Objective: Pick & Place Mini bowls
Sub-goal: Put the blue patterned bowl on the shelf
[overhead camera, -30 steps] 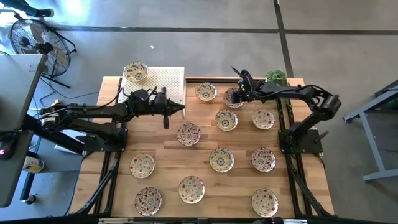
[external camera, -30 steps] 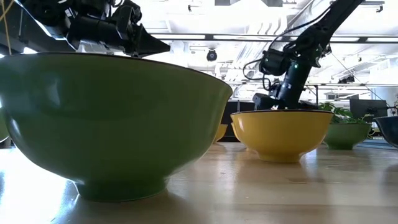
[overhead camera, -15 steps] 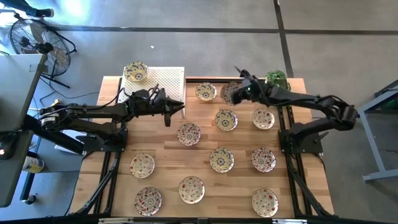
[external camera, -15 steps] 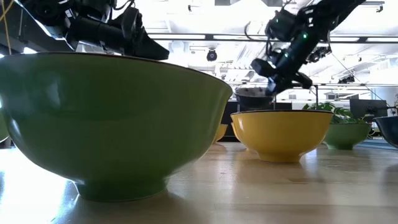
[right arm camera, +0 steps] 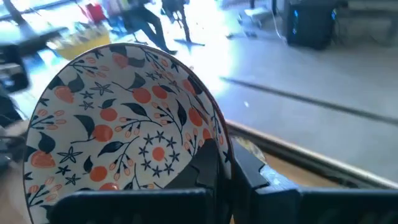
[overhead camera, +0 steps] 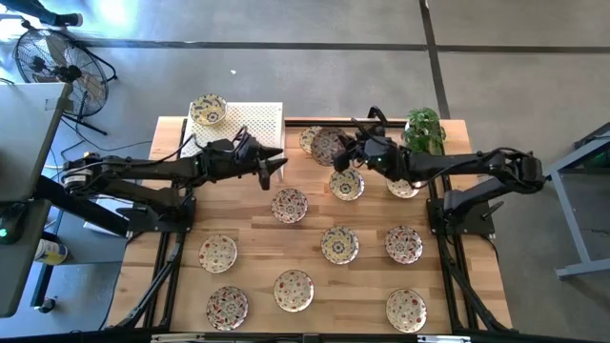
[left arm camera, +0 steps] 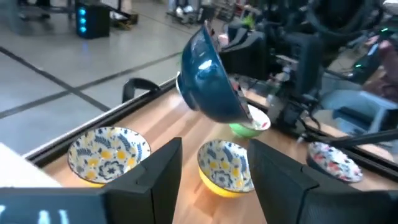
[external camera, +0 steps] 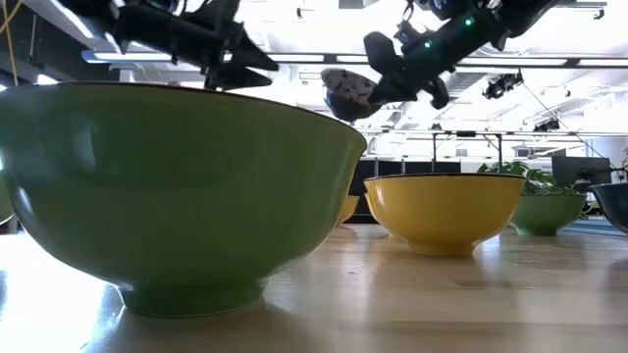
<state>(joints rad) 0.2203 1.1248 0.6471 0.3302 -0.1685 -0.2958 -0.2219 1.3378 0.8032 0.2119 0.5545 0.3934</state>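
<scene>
My right gripper [overhead camera: 345,150] was clamped on the rim of one mini bowl [overhead camera: 327,145], holding it tilted in the air above the table's [overhead camera: 257,233] far side. My left gripper [overhead camera: 276,162] hovered beside the white rack [overhead camera: 257,129], fingers apart and empty.

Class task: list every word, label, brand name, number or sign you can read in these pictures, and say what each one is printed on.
None can be read in any view.
The mini bowls carry only floral patterns, no lettering.
The bowl in the right tool shows red flowers and dark leaves only.
The white perforated rack is unmarked.
</scene>
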